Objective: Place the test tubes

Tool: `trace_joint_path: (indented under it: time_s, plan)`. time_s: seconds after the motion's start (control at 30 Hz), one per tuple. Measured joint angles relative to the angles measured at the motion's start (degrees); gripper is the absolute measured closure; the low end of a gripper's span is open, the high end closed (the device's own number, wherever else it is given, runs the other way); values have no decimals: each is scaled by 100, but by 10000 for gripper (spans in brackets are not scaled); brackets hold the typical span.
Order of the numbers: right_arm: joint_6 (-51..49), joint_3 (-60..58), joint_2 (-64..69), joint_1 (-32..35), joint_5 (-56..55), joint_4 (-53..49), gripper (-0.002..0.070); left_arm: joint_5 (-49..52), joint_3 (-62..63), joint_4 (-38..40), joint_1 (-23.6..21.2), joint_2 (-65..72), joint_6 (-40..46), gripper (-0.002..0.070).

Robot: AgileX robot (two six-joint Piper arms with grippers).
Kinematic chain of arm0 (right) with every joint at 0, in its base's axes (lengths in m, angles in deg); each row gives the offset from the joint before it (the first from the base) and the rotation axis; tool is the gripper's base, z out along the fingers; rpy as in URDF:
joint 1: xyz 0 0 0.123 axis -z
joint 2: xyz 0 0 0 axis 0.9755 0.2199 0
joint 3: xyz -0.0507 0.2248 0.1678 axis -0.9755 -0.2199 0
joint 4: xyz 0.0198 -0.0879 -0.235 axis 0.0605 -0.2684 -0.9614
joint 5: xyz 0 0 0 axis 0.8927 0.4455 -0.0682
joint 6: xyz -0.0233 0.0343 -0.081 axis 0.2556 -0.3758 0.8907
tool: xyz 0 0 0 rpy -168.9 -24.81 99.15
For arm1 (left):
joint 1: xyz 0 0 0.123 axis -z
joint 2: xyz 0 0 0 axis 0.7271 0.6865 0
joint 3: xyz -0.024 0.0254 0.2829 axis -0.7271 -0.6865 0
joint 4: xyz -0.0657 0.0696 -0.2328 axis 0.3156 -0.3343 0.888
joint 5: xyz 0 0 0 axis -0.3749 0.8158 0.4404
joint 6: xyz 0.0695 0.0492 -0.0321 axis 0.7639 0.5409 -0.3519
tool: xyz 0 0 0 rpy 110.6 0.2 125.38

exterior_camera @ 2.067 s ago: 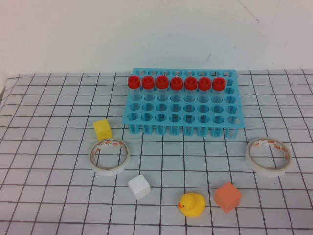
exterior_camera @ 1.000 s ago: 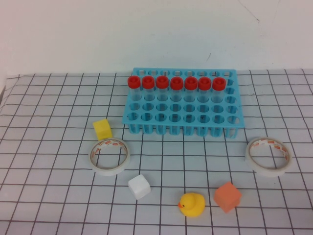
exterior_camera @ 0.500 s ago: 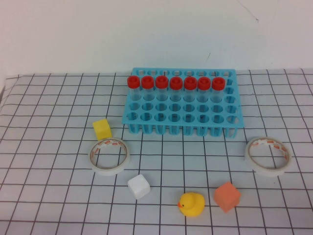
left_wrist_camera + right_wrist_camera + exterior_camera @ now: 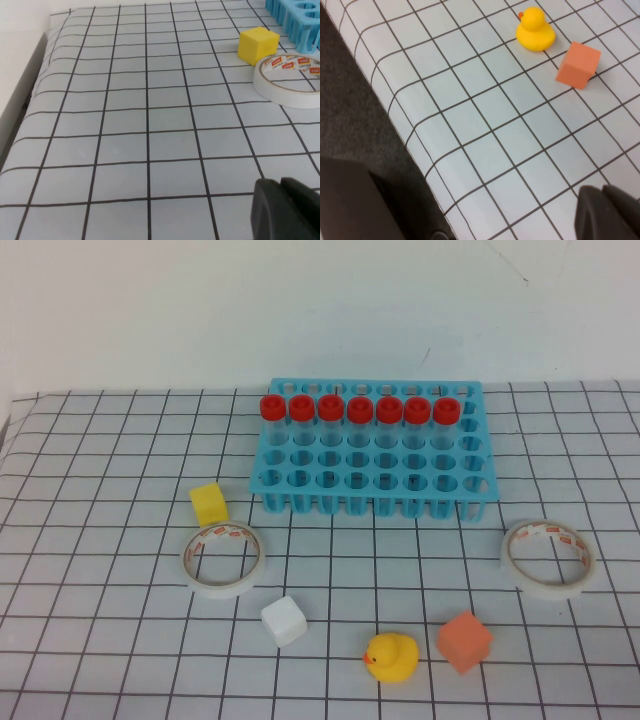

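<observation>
Idling w/ both arms parked low: left fingers (image 4: pixel 269 202) clenched, empty, over the desk (image 4: pixel 100 490) near its left edge; right fingers (image 4: pixel 590 206) clenched, empty, at the near edge by the duck (image 4: pixel 535 30). Seven tubes (image 4: pixel 361 410) stand upright in one row toward the rack's (image 4: pixel 370 480) back, holes keeping them vertical. No loose tube in sight, so prob. done.

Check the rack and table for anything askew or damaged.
Nothing stands out. Seven red-capped test tubes stand upright in one row of the blue rack. The left gripper and right gripper sit shut over the mat, clear of the rack.
</observation>
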Motion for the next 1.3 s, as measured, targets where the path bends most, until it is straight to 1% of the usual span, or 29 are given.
trace_joint_path:
  time_s: [0.27, 0.33, 0.4, 0.5, 0.7, 0.8, 0.9, 1.0, 1.07, 1.3]
  plan:
    - [0, 0, -72, 0, 0, 0, 678, 0, 0, 0, 0, 0, 0, 675]
    - [0, 0, -153, 187, -67, 0, 678, 0, 0, 0, 0, 0, 0, 675]
    - [0, 0, -175, 563, -340, 41, 678, 0, 0, 0, 0, 0, 0, 675]
    - [0, -22, -175, 1448, -1243, 109, 678, 0, 0, 0, 0, 0, 0, 675]
    - [-11, -420, -184, 4055, -4145, 395, 678, 0, 0, 0, 0, 0, 0, 675]
    - [-36, -711, -184, 5280, -5310, 753, 678, 0, 0, 0, 0, 0, 0, 675]
    - [-180, -958, -184, 6353, -6107, 1150, 678, 0, 0, 0, 0, 0, 0, 675]
    - [-298, -1072, -197, 7129, -6388, 1303, 678, 0, 0, 0, 0, 0, 0, 675]
    - [-298, -1090, -253, 7481, -6388, 1329, 678, 0, 0, 0, 0, 0, 12, 675]
    - [-60, -1090, -722, 8120, -6423, 1263, 678, 0, 0, 0, 0, 0, 2, 675]
